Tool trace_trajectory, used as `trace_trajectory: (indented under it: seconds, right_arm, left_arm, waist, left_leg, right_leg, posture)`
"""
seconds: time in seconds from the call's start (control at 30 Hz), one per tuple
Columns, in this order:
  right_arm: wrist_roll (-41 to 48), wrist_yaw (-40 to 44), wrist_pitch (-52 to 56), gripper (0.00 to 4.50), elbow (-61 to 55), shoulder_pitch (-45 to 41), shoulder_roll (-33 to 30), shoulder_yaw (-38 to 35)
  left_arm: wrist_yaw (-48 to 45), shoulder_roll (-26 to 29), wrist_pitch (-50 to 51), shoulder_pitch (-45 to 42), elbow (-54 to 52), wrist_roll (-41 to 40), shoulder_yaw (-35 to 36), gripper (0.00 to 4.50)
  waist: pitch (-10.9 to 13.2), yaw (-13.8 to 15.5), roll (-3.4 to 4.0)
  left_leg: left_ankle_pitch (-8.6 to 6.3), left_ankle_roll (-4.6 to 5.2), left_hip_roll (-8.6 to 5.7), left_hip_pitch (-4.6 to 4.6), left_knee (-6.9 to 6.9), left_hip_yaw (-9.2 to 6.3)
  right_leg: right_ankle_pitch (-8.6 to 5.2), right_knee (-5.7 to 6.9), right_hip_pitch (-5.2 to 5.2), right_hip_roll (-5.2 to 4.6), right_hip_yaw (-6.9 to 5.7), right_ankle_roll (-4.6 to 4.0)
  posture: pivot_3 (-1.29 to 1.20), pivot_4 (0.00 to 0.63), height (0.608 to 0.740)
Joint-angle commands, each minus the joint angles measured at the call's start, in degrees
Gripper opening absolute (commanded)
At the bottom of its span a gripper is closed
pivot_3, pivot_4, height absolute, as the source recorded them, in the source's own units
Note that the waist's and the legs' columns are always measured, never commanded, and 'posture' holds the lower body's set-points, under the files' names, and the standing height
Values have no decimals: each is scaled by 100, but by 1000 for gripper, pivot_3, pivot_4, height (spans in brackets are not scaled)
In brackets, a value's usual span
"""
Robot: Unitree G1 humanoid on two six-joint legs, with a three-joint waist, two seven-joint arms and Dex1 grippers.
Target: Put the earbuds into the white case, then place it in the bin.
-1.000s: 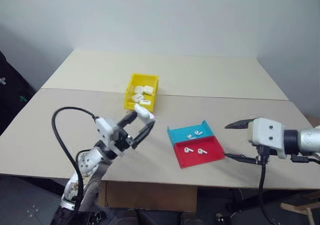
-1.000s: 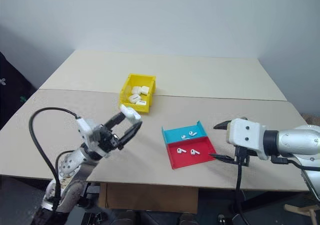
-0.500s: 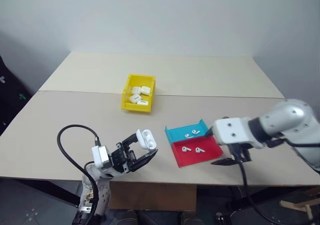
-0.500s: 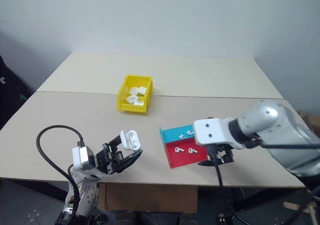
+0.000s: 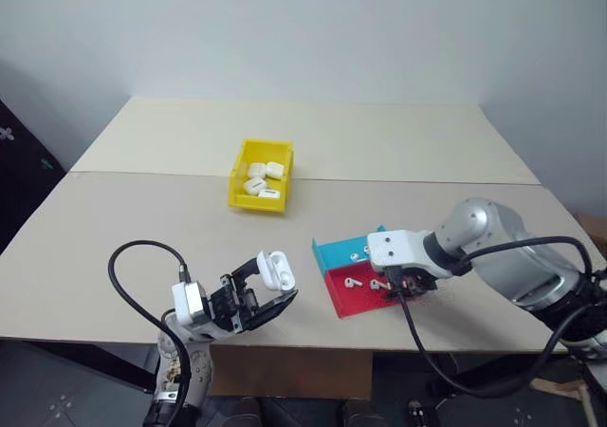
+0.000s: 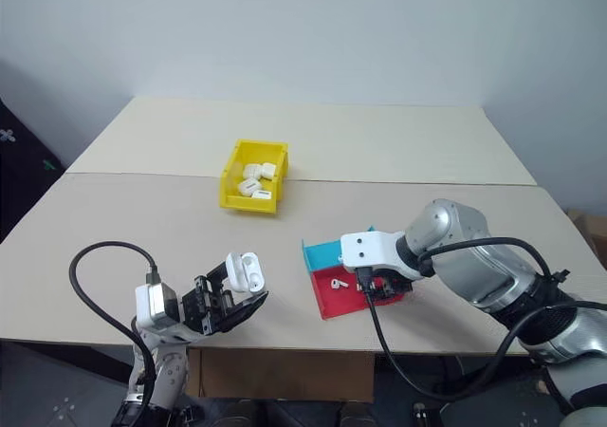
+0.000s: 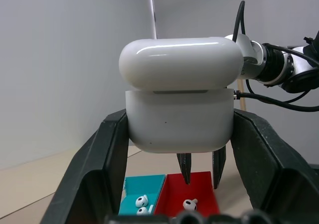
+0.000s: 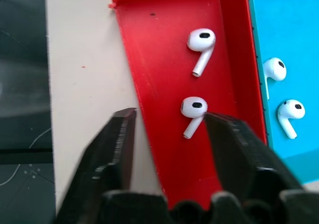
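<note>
My left gripper (image 5: 270,277) is shut on the white case (image 5: 275,269), holding it up over the table's near edge; its lid stands wide open. My right gripper (image 8: 170,115) points down into the red tray (image 5: 353,301), open, its fingers apart around one earbud (image 8: 192,110) without touching it. A second earbud (image 8: 202,46) lies further along the red tray. Two more earbuds (image 8: 275,68) rest in the blue tray (image 5: 332,254). The yellow bin (image 5: 256,203) stands at mid-table, far from both grippers.
Several white cases lie inside the yellow bin. The red and blue trays sit side by side to the right of centre. A black cable loops from my left wrist (image 5: 128,285) and another hangs from my right arm (image 5: 427,342) over the table's front edge.
My right gripper has swung left and down onto the red tray, and its fingers have narrowed around an earbud. My left gripper sank with the case a second ago and has since kept still.
</note>
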Motion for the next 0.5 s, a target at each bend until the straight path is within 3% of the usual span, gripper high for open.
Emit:
trace_trajectory:
  seconds: [0.03, 0.5]
  right_arm:
    - [-245, -40, 69, 2368, 116, -171, 80, 5]
    - [-757, -29, -133, 2368, 759, -273, 562, 174]
  left_arm:
    - [150, -50, -102, 62, -293, 106, 29, 2764]
    - [353, 23, -46, 244, -492, 291, 5, 2764]
  waist:
    - [0, -2, 0]
    - [-1, -6, 2]
  left_leg:
    - [0, 0, 0, 0, 0, 0]
    - [0, 1, 0, 0, 0, 0]
  right_leg:
    - [0, 0, 0, 0, 0, 0]
    - [3, 1, 0, 1, 0, -3]
  posture:
    - [0, 150, 740]
    - [0, 150, 740]
